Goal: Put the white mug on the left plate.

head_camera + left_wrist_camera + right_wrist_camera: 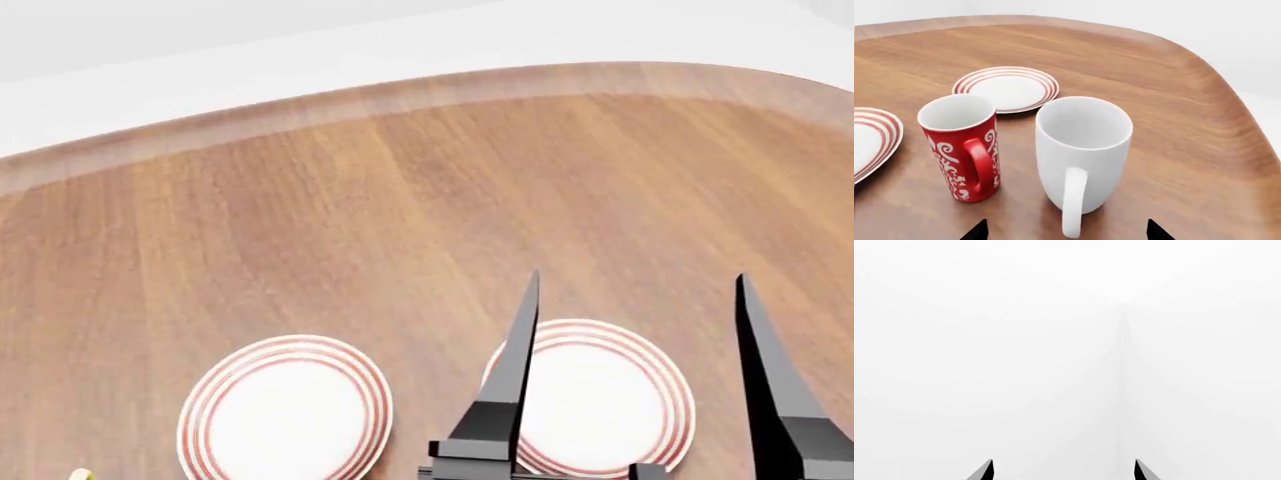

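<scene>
Wooden table point(400, 200) carrying two red-ringed plates, left plate point(286, 410) beside its twin point(601, 395). White mug point(1083, 150) upright just beside red mug point(964, 145), off both plates. Right gripper point(638, 380) spread wide, raised. Left gripper point(1064, 231) likewise apart, near white mug.

A rounded wooden table point(400, 200) stands amid plain white walls and floor.

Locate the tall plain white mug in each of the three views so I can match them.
Left wrist view: tall plain white glossy mug at centre, handle toward the camera, beside the red swirl-patterned mug.
Head view: not in it.
Right wrist view: not in it; only white background.
Shared landmark: the red-ringed white plates on the wooden table.
</scene>
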{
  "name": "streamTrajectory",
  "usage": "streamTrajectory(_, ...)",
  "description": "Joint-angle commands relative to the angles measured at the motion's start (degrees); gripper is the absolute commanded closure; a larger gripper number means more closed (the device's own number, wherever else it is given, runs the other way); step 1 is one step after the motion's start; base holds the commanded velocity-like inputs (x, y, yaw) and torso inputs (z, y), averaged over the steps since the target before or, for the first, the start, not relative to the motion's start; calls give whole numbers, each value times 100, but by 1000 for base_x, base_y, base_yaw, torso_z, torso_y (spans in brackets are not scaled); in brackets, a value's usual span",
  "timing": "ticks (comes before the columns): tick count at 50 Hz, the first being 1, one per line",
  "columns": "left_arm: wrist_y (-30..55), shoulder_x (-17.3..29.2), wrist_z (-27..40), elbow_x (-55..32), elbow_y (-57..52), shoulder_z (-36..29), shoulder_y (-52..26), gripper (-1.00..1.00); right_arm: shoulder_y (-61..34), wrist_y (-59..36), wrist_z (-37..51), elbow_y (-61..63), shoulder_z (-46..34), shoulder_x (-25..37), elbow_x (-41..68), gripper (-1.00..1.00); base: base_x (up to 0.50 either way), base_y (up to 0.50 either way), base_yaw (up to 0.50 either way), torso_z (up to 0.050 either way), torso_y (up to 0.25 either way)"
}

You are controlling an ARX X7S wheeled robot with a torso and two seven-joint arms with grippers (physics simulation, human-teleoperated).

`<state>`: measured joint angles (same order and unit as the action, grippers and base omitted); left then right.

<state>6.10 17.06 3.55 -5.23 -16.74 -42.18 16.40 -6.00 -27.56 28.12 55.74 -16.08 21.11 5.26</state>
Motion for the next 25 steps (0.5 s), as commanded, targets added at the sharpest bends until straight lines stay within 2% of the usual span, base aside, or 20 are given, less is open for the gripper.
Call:
streamTrajectory(1,-177,-318,-88,50,822,111,-210,-100,-23,-22,-129,-2,76,-75,-51,-100,0,0,0,0,0)
streamTrajectory(15,-386,-626,-8,343,1891,14,-806,-100,-48,-4,-113,-16,57,-42,-12,-100,0,0,0,0,0)
streamTrajectory(25,-408,-713,18,558,2055,-182,-976,-100,-49,1,-89,-10,58,-20,17,-100,0,0,0,0,0)
